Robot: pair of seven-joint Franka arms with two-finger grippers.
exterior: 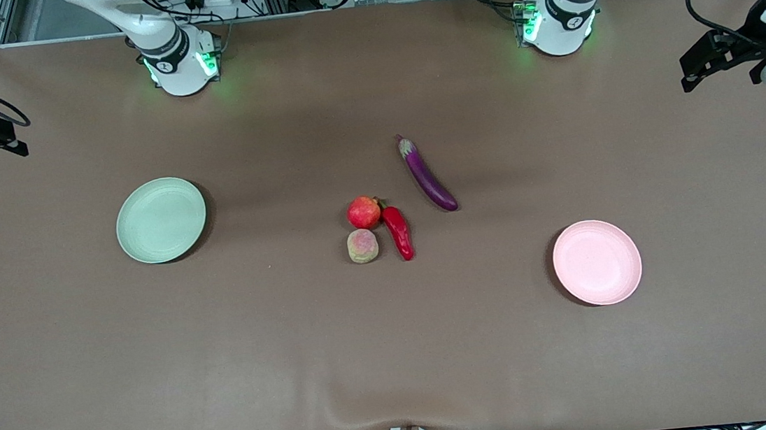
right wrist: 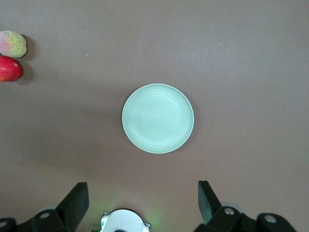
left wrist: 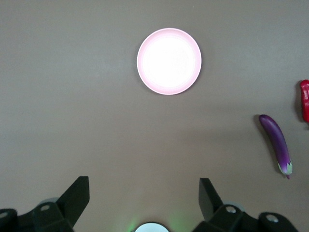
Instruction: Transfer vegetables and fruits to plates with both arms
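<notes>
Left gripper (left wrist: 145, 198) spread wide, high over pink plate (left wrist: 169, 61); right gripper (right wrist: 143, 200) likewise wide over green plate (right wrist: 158, 118). Eggplant (exterior: 427, 173), chili pepper (exterior: 399, 232), red fruit (exterior: 364, 212), pink-green fruit (exterior: 363, 246) clustered between plates.

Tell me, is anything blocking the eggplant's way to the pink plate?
Nothing visible. Only bare table lies between the eggplant and the pink plate. The chili and both fruits sit toward the right arm's end, off that path.

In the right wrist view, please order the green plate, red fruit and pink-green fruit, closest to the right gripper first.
From the right gripper:
1. green plate, almost beneath.
2. red fruit, toward the table's middle.
3. pink-green fruit, beside the red one.
</notes>
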